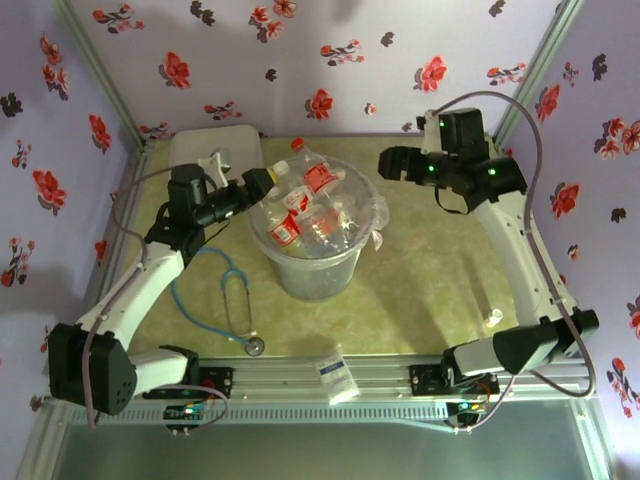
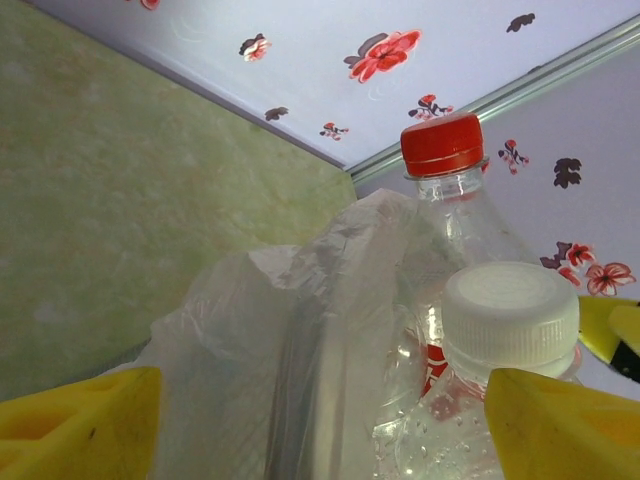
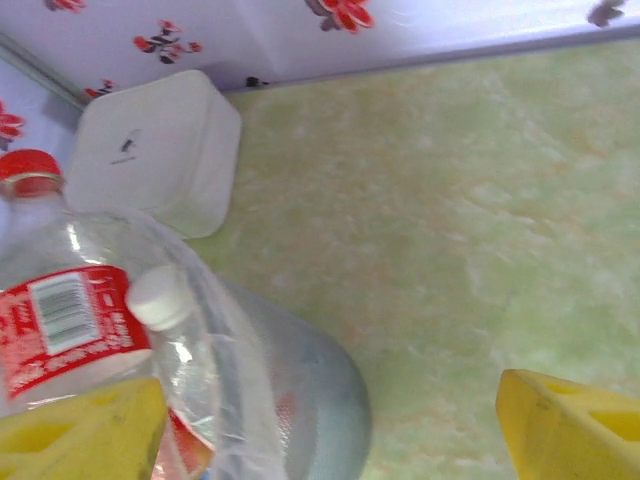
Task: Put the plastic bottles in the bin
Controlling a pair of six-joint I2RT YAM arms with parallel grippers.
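Observation:
The bin [image 1: 310, 272] stands mid-table, its clear bag [image 2: 290, 330] spilling over the rim. Several plastic bottles are piled inside. A red-capped, red-labelled bottle [image 1: 315, 172] sticks out at the top. My left gripper [image 1: 262, 184] is at the bin's left rim, open. Between its yellow fingers [image 2: 80, 430] lie the bag's edge and a white-capped bottle [image 2: 510, 320], with the red-capped bottle [image 2: 445, 190] behind. My right gripper [image 1: 390, 162] hovers open, just right of the bin's rim. Its view takes in the bin wall [image 3: 320, 390] and the red-labelled bottle [image 3: 70, 300].
A flat white lidded box [image 1: 215, 150] sits at the back left, behind my left gripper, and is also in the right wrist view [image 3: 155, 150]. A blue stethoscope [image 1: 235, 300] lies left of the bin. A small white packet [image 1: 337, 375] rests on the front rail. Flowered walls enclose the table.

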